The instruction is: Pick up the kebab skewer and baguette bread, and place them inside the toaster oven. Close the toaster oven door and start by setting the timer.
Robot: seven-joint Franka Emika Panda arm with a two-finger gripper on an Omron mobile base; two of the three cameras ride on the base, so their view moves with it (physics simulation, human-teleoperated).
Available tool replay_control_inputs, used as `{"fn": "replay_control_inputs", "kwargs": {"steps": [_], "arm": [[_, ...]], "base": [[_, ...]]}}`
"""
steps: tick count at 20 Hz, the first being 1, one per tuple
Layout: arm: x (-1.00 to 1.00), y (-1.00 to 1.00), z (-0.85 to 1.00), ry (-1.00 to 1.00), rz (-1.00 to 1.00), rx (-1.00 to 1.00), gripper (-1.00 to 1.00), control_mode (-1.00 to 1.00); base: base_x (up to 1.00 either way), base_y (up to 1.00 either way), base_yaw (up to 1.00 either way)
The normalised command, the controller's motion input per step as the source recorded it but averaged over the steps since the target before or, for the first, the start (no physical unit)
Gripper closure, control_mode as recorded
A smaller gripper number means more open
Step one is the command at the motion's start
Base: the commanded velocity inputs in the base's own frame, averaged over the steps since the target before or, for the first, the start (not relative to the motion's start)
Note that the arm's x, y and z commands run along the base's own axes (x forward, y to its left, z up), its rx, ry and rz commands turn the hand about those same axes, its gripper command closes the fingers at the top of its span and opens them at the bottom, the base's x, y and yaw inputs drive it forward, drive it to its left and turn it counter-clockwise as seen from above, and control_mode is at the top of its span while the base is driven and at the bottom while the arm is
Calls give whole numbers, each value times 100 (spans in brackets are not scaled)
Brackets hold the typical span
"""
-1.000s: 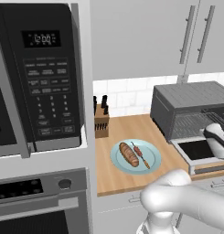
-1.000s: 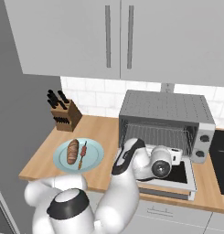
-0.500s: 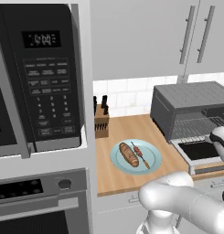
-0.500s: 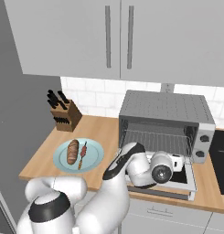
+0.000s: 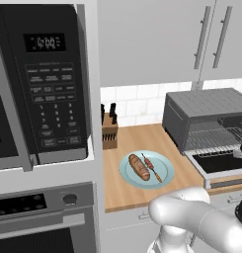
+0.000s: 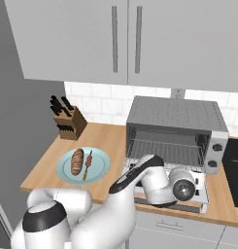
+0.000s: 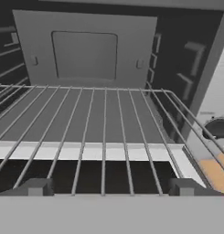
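Boxy dark grey metal toaster oven (image 6: 175, 127) with ribbed top directly ahead of gripper (image 7: 109, 186), silver-framed glass door (image 5: 219, 165) dropped flat, lying beneath hand. Wire rack (image 7: 93, 123) stretches just beyond fingertips (image 7: 38, 186). Gripper spread wide, holding nothing. Round pale blue plate (image 6: 102, 171) well apart from hand, to arm's left on wooden counter (image 6: 108, 138), carrying golden-brown baguette (image 6: 77, 161); thin kebab skewer (image 6: 87, 165) just beside loaf.

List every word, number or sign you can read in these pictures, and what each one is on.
Microwave display: lit digits, too blurred to read for certain.
Microwave keypad: rows of button labels, too small to read.
Toaster oven knobs: no readable markings.
Built-in oven panel: faint marks, unreadable.
Nothing else bears text.
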Motion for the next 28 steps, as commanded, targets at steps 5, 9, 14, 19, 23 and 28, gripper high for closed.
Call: {"fn": "replay_control_inputs", "kwargs": {"steps": [5, 9, 14, 19, 23, 28], "arm": [[-26, -4, 87, 13, 0, 3, -100, -100], [-4, 3, 99, 34, 0, 1, -100, -100], [-20, 57, 24, 39, 5, 0, -100, -100], [-39, 98, 0, 33, 27, 0, -100, -100], [-20, 100, 0, 26, 35, -1, -100, -100], [-20, 100, 0, 23, 30, 0, -100, -100]], "base": [[0, 0, 0], [0, 0, 0], [0, 0, 0], [0, 0, 0], [0, 0, 0], [0, 0, 0]]}}
